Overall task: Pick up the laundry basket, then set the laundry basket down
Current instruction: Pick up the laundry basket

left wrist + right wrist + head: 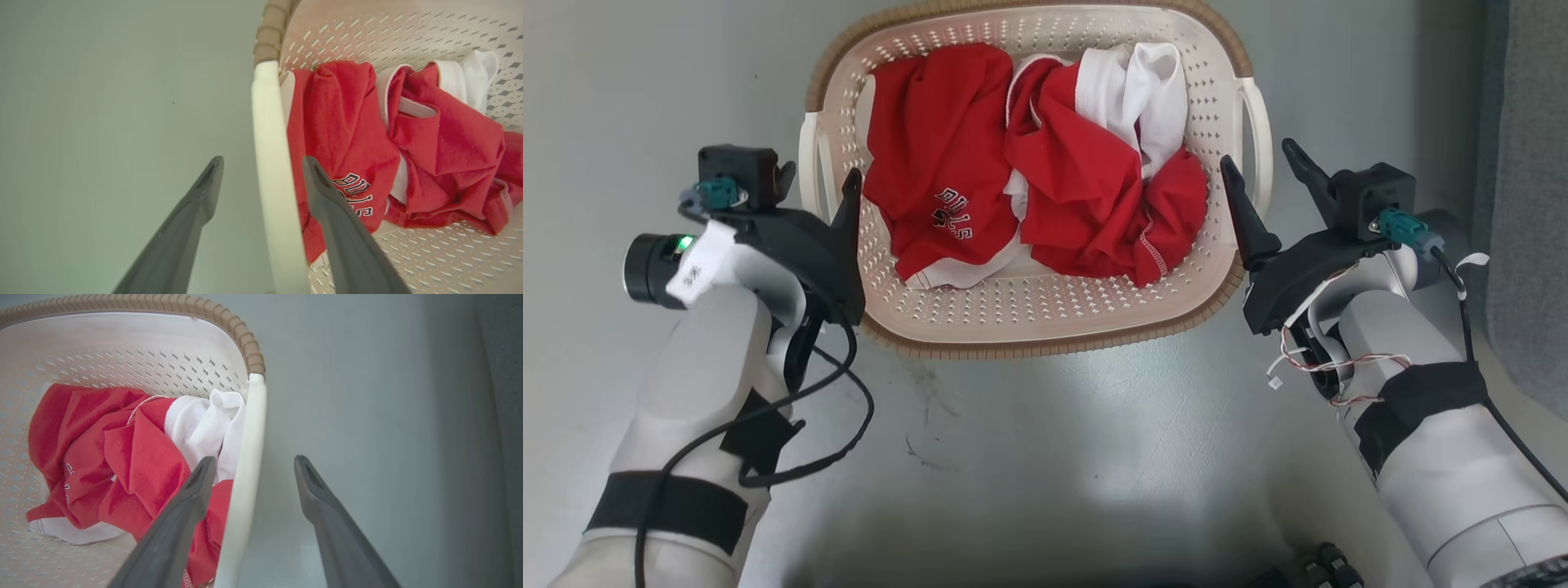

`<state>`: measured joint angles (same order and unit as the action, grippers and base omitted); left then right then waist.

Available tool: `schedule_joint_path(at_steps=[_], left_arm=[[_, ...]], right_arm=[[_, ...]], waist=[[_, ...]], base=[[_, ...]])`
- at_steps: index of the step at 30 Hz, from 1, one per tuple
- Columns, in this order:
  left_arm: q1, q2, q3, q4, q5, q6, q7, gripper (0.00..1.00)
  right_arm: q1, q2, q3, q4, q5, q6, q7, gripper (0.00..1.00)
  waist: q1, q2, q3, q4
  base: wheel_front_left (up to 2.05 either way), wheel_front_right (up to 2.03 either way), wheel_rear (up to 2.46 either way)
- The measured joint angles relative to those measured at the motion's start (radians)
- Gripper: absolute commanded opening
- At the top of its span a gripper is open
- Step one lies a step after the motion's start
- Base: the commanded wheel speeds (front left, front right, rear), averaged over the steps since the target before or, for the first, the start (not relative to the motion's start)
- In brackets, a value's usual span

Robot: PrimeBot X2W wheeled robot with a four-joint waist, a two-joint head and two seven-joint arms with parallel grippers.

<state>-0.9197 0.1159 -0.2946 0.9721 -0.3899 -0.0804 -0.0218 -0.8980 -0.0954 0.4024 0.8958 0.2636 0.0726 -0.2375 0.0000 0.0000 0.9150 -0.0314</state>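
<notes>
On the grey floor (pixel 1045 474) directly ahead of you sits the laundry basket (pixel 1045 347), its brown woven-look rim facing you. Inside it, a red jersey (pixel 931 155) with dark lettering is bundled beside a white garment (pixel 1143 82).

Your left gripper (pixel 818 184) is spread wide, with one finger inside the basket wall and the other outside it. The left handle (pixel 269 163) runs up between them. The left wrist view shows a gap on each side of that white bar, so nothing is pinched yet.

Your right gripper (pixel 1258 155) mirrors it, fingers apart, the inner one over the clothes and the outer one over bare floor. The right handle (pixel 245 457) lies between them, nearer the inner finger, and appears untouched.

As I read it, you are early in the task. Both grippers are lined up on their handles, but neither grasp is made, and the basket looks to be resting flat on the floor. Everything that matters is left to do: clamp both handles, raise the basket with your arms level so the load does not tip, lower it back down, and let go on both sides.
</notes>
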Motion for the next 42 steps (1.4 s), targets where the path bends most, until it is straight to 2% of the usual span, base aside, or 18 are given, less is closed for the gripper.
schedule_joint_path(at_steps=[1, 2, 3, 4, 5, 14, 29, 42], left_arm=[[-0.006, -0.003, 0.0, 0.007, -0.004, 0.0, 0.004, 1.0], [-0.013, -0.006, 0.0, 0.016, -0.009, 0.0, 0.004, 0.83], [-0.018, -0.008, 0.0, 0.025, -0.017, -0.001, 0.004, 0.49], [-0.02, -0.01, 0.0, 0.031, -0.022, -0.007, 0.004, 0.02], [-0.021, -0.01, 0.0, 0.039, -0.022, -0.009, 0.007, 0.0], [-0.049, -0.028, -0.002, 0.093, -0.032, -0.018, 0.007, 0.0], [-0.079, -0.054, -0.001, 0.18, -0.056, -0.027, 0.031, 0.0], [-0.098, -0.085, 0.002, 0.261, -0.105, -0.036, 0.118, 0.0]], right_arm=[[-0.005, 0.001, 0.001, 0.007, 0.001, 0.003, 0.004, 0.5], [-0.011, 0.002, 0.003, 0.014, 0.001, 0.006, 0.004, 0.4], [-0.015, 0.002, 0.005, 0.02, 0.001, 0.008, 0.007, 0.18], [-0.018, 0.002, 0.007, 0.025, 0.002, 0.008, 0.008, 0.0], [-0.02, 0.005, 0.01, 0.03, 0.005, 0.015, 0.007, 0.0], [-0.049, 0.018, 0.016, 0.08, 0.019, 0.032, 0.006, 0.0], [-0.078, 0.024, 0.034, 0.168, 0.032, 0.042, 0.009, 0.0], [-0.098, 0.028, 0.051, 0.274, 0.056, 0.052, 0.097, 0.0]], waist=[[0.0, 0.0, 0.003, 0.0], [0.0, 0.0, 0.006, 0.0], [0.0, -0.0001, 0.008, 0.0], [0.0, 0.0, 0.009, 0.0], [0.0, 0.0, 0.01, 0.0], [0.0, -0.0001, 0.011, 0.003], [0.0001, 0.0, -0.028, 0.01], [0.0, 0.0, -0.122, 0.012]], base=[[0.0, 0.0, 0.0], [0.0, 0.0, 0.0], [0.0, 0.0, 0.0], [0.0, 0.0, 0.0], [0.0, 0.0, 0.0], [0.0, 0.0, 0.0], [0.0, 0.0, 0.0], [0.0, 0.0, 0.0]])
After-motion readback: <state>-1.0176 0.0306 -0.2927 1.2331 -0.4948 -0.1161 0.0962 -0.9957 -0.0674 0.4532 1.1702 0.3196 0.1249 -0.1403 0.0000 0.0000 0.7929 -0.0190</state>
